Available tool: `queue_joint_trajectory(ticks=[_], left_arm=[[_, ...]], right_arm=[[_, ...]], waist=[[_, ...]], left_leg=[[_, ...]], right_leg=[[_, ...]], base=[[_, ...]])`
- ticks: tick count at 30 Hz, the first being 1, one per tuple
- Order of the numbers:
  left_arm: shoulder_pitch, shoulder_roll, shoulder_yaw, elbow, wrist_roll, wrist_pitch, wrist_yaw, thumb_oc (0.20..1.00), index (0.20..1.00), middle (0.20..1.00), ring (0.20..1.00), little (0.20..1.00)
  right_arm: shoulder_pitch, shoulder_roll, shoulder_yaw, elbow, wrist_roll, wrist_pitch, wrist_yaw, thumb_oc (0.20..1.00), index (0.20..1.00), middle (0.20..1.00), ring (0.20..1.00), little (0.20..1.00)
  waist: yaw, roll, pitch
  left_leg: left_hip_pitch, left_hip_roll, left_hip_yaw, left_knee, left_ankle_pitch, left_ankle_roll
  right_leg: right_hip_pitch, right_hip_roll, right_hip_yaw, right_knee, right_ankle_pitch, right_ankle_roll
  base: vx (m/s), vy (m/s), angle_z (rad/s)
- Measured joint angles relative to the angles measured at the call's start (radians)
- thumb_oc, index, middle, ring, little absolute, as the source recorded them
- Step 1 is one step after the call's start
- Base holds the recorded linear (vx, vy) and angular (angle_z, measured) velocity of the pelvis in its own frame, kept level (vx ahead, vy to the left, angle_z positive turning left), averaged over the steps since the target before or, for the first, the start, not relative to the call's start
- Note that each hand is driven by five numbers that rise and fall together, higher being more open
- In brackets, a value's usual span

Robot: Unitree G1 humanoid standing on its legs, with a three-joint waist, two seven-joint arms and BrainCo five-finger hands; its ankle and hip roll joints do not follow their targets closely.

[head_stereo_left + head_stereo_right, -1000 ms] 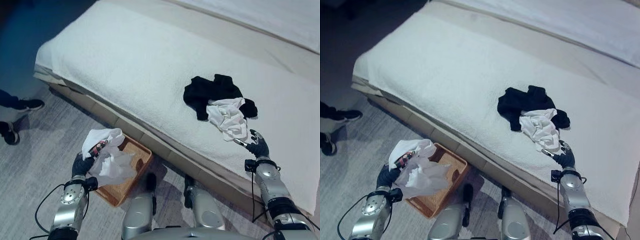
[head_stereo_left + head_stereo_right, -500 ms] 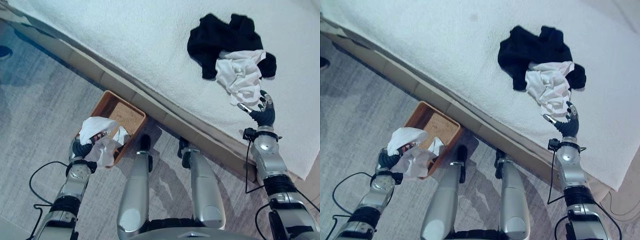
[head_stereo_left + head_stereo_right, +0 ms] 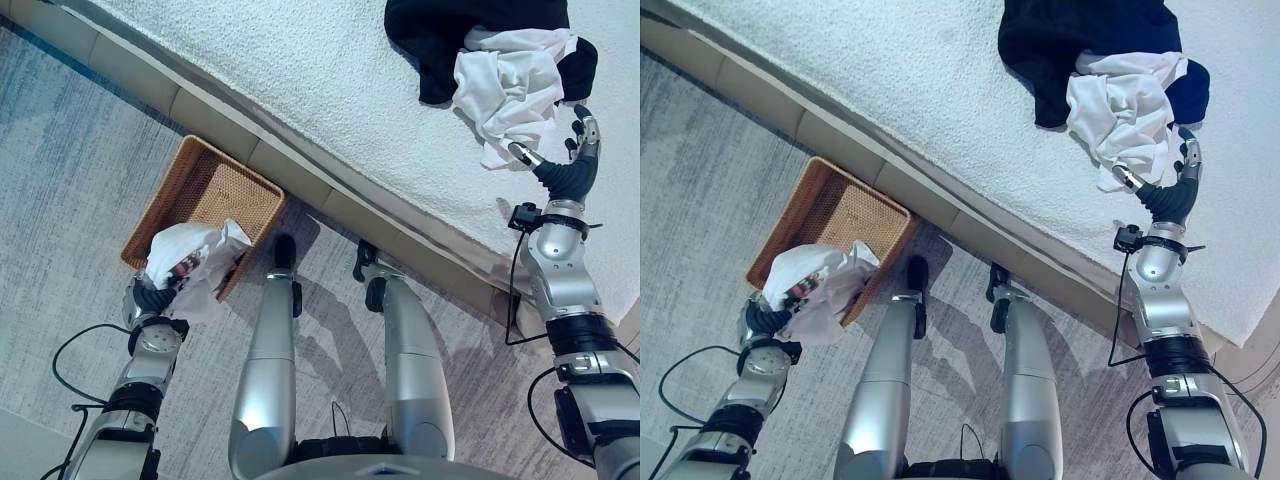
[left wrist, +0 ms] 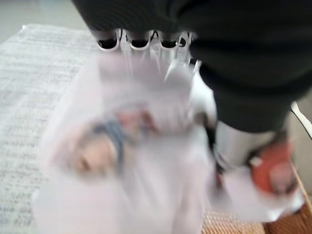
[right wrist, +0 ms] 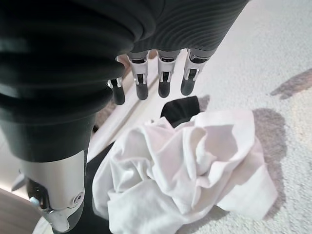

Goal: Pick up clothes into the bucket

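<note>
The white garment in the left hand is a crumpled bundle of thin pale cloth with a small red-and-dark printed patch showing among its folds. It hangs over the near corner of the wicker basket, partly above the basket's inside and partly over its rim toward the grey carpeted floor. The basket is a shallow, rectangular, brown woven tray standing on the floor just beside the bed's base (its far part bare).

Three garments can be counted: the white one in the left hand, a second white garment lying rumpled on the bed, and one black garment under and behind that second white one, the two touching. There is one basket.

The left arm reaches forward low at the robot's left side, and the left hand's fingers are opening, letting go of the bundle; its wrist view shows the fingers buried in blurred pale fabric over the basket's weave. The right arm is stretched up toward the bed, with the right hand raised just beside the near edge of the white garment on the towel-textured bed cover, fingers straight and spread apart from the thumb, holding nothing.
</note>
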Motion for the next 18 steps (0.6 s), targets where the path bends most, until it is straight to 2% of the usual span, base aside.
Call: queue_joint_trajectory(ticks=[3,9,14,18], left_arm=[[0.004,0.002,0.011,-0.004,0.002,0.017,0.037,1.0,1.0,1.0,1.0,1.0],[0.02,0.001,0.026,-0.031,0.004,0.027,0.069,1.0,1.0,1.0,1.0,1.0],[0.045,-0.009,0.053,-0.074,0.0,0.019,0.092,1.0,1.0,1.0,1.0,1.0],[0.049,-0.012,0.053,-0.11,-0.005,0.003,0.105,1.0,1.0,1.0,1.0,1.0]], right_arm=[[-0.005,0.0,0.0,0.001,-0.029,0.001,-0.04,1.0,1.0,1.0,1.0,1.0],[-0.035,-0.002,0.001,0.008,-0.038,0.003,-0.057,1.0,1.0,1.0,1.0,1.0],[-0.129,-0.006,0.014,0.132,-0.037,0.026,-0.057,1.0,1.0,1.0,1.0,1.0],[-0.18,-0.04,0.027,0.202,-0.037,0.044,-0.058,1.0,1.0,1.0,1.0,1.0]], waist=[[0.002,-0.003,0.0],[0.004,-0.006,-0.001],[0.008,-0.007,-0.001],[0.028,-0.006,-0.001]], left_leg=[[0.022,-0.007,0.006,-0.013,0.0,0.001],[0.054,-0.009,0.007,-0.036,-0.001,0.001],[0.079,-0.011,0.007,-0.058,0.002,-0.003],[0.086,-0.011,0.008,-0.073,0.002,-0.003]], right_leg=[[0.015,-0.01,0.001,0.001,0.004,0.0],[0.038,-0.014,0.002,-0.001,0.004,0.0],[0.053,-0.016,0.002,-0.005,0.006,-0.004],[0.053,-0.017,0.001,-0.005,0.003,-0.009]], base=[[0.01,-0.007,0.06],[0.0,-0.009,0.02],[0.0,0.0,0.0],[0.0,-0.007,0.01]])
